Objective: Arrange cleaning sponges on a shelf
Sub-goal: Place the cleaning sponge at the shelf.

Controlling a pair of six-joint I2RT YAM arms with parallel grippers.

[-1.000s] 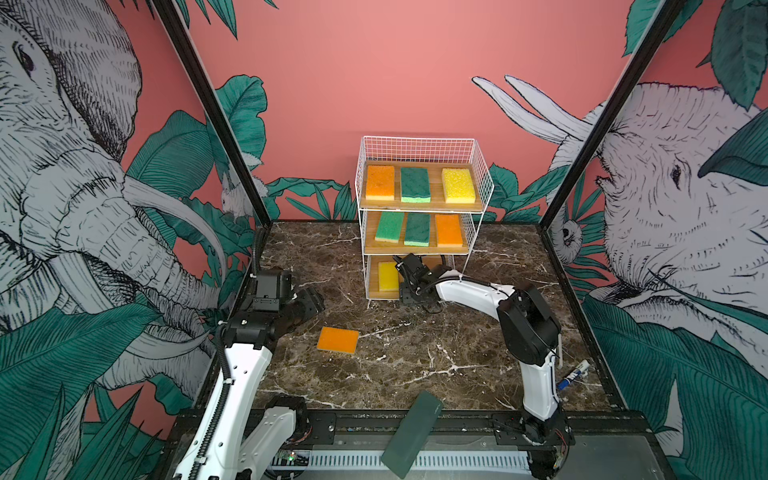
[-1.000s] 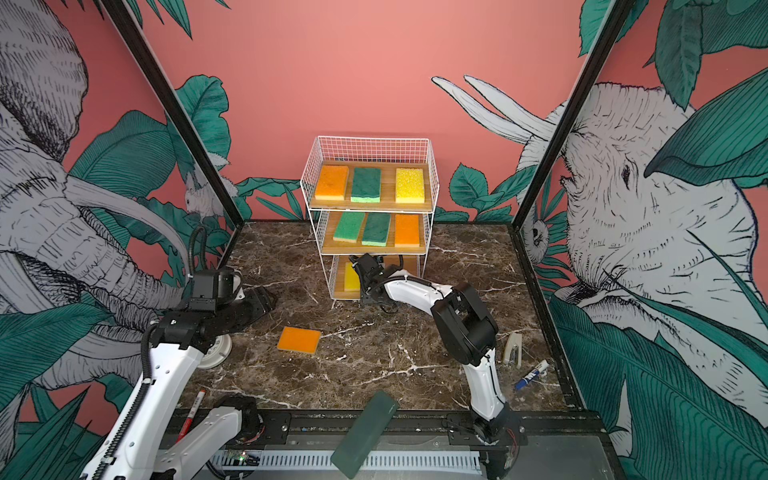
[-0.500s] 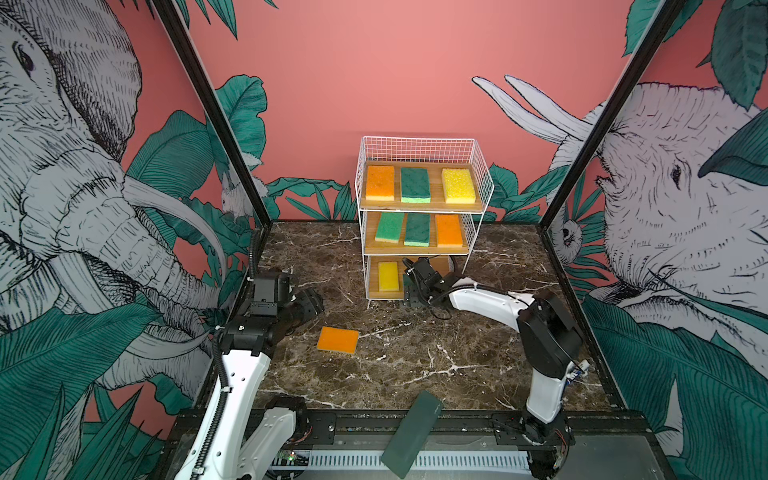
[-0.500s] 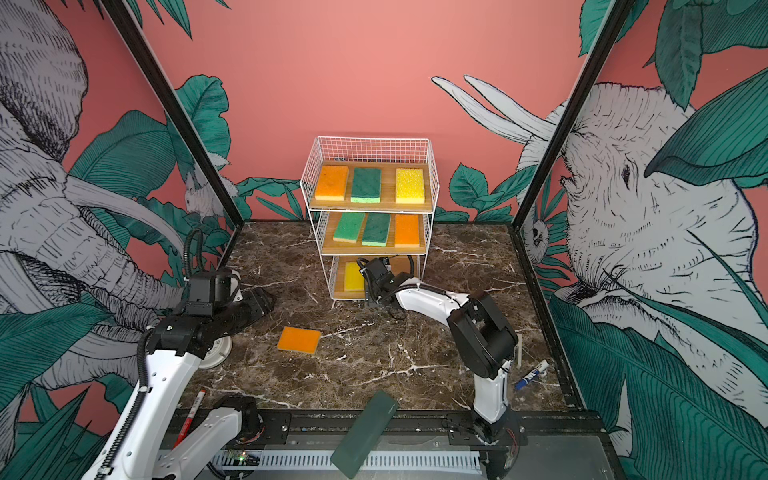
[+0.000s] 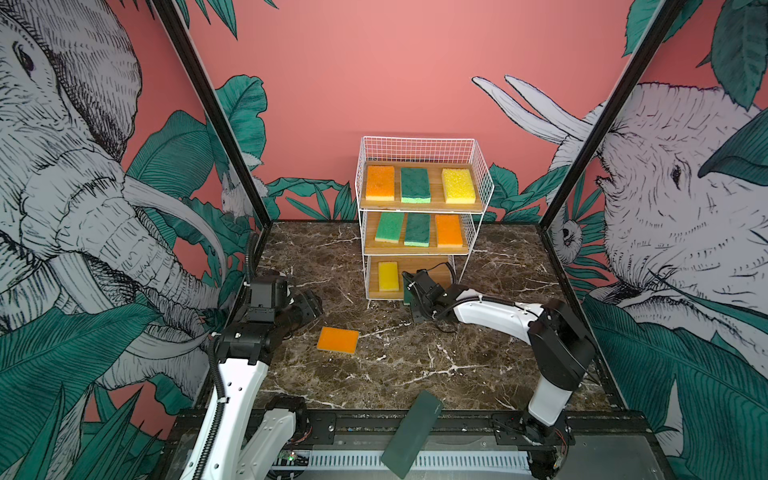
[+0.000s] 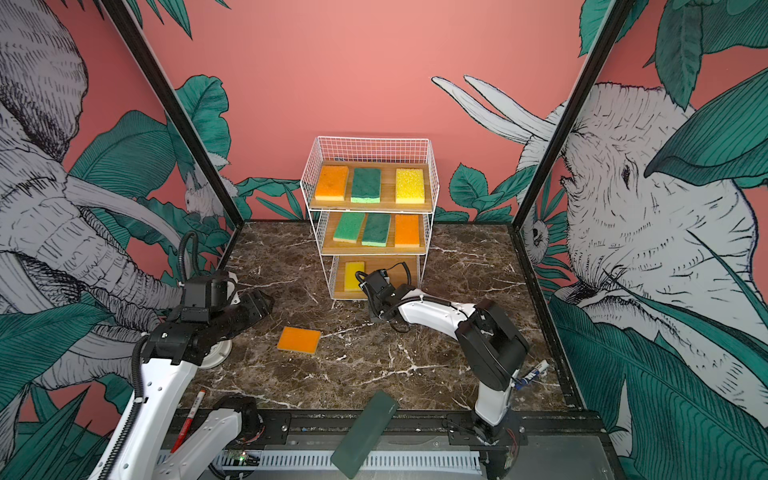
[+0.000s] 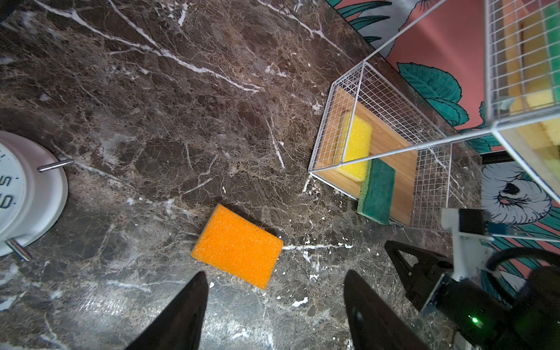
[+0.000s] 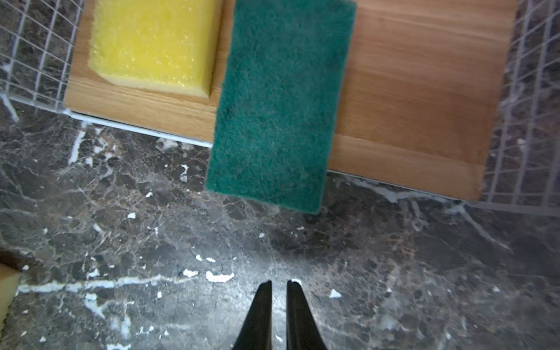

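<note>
Right wrist view: dark green sponge on bottom board of shelf, beside yellow sponge, front end overhanging board edge. Right gripper pinched together, empty, just in front of shelf. Eight sponges shelved. Orange sponge left on marble, well in front of shelf; left gripper spread apart over it.
</note>
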